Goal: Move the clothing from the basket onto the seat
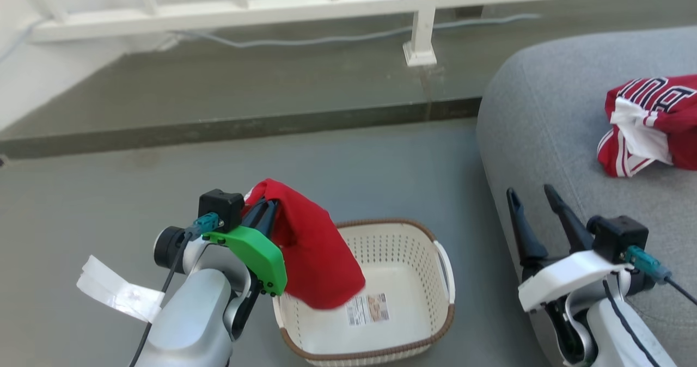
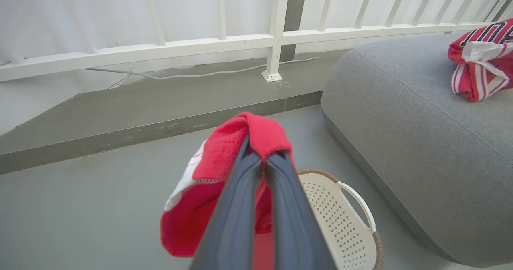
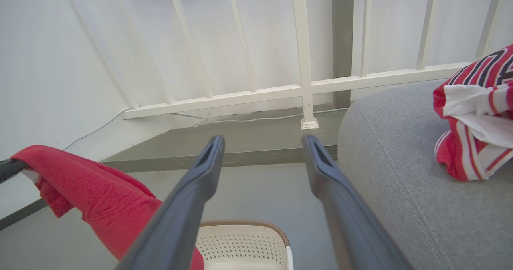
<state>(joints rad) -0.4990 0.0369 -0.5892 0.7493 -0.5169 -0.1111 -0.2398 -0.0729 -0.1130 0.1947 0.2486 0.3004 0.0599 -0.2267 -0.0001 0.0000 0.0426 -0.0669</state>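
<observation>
Two garments: a red cloth lifted at the left, a red-and-white striped jersey lying crumpled on the seat at the far right.
Left gripper: fingers clenched on the top fold of the red cloth, which drapes down over the left side of the basket; whether it touches the rim I cannot tell.
Right gripper: fingers spread apart, grasping nothing, above the seat's near left edge.
Basket: on the grey floor, just left of the seat, label sticker on its bottom.
</observation>
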